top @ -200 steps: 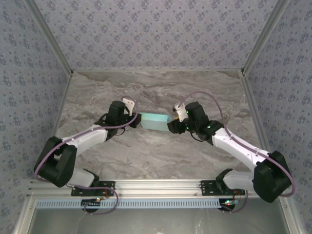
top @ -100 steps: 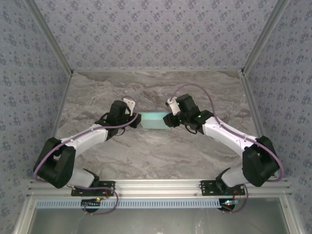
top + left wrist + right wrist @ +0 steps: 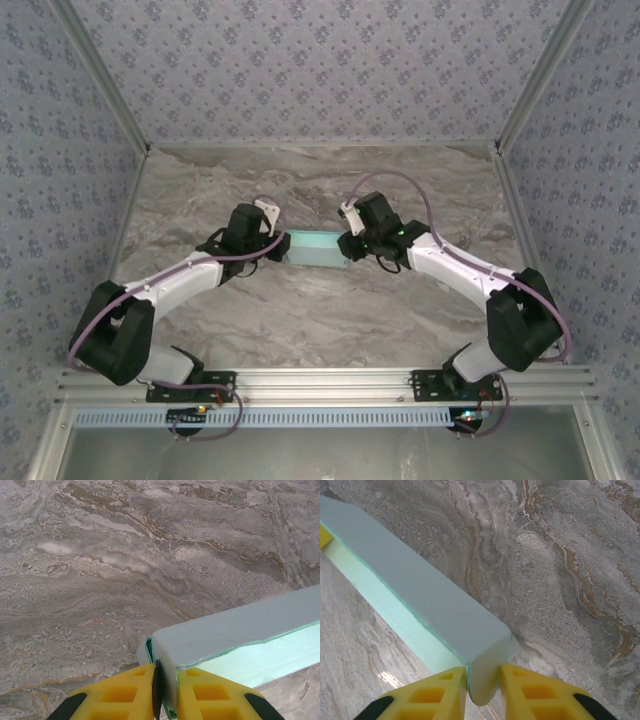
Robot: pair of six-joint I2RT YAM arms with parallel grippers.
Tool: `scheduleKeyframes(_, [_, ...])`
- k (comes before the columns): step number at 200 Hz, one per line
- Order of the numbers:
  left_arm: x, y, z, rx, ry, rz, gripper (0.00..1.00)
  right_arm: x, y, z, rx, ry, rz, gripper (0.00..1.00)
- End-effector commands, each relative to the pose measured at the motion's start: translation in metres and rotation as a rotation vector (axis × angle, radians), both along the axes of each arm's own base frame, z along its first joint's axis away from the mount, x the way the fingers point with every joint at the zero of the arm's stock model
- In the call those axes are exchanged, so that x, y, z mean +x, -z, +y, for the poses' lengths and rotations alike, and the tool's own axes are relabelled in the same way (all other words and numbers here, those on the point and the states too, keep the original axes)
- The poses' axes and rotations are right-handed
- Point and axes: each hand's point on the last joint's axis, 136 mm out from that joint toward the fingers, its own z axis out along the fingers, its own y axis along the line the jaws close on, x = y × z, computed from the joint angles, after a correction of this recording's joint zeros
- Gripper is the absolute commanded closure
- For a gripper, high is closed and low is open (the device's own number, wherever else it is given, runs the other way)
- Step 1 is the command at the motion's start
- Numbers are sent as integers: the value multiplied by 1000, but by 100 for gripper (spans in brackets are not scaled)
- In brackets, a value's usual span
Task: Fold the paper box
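R claw [image 3: 483,674] on paper box [image 3: 420,587] end

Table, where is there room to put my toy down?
The table is bare between the paper box and the back wall, and between the box and the near rail. Crowded middle: left gripper and right gripper pinch the box's ends.

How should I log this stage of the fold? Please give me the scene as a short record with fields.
item: pale blue box, already a long rectangular shape
position: middle of the marble table, lying left to right between the two arms
left gripper: shut on a thin wall at the box's left end
right gripper: shut on the box's right end, a finger on each side
lifted or resting: cannot tell
long edge: a seam along one side looks not quite flush
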Motion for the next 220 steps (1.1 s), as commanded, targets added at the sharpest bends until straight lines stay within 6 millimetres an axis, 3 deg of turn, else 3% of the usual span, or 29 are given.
scheduleKeyframes(1, [-1, 4, 0, 18, -19, 40, 83, 6, -11, 2, -1, 51, 1, 78])
scheduleKeyframes(34, [0, 5, 1, 24, -38, 57, 82, 10, -14, 5, -6, 96, 54, 81])
scheduleKeyframes(41, [0, 4, 1, 23, -41, 58, 82, 8, -7, 4, -22, 105, 82, 81])
scheduleKeyframes(44, [-1, 5, 0, 24, -40, 59, 82, 13, -16, 7, -11, 107, 69, 81])
scheduleKeyframes(52, [0, 5, 1, 26, -45, 59, 82, 13, -17, 9, -20, 109, 82, 81])
scheduleKeyframes(103, [-1, 5, 1, 42, -69, 54, 80, 12, -8, 13, -60, 171, 170, 81])
scheduleKeyframes(150, [1, 6, -3, 81, -69, 46, 80, 9, -12, 19, -98, 195, 198, 73])
scheduleKeyframes(201, [1, 13, 0, 124, -79, 45, 81, 10, -15, 11, -132, 221, 175, 70])
scheduleKeyframes(220, [1, 12, 1, 127, -82, 45, 81, 11, -18, 9, -136, 223, 166, 74])
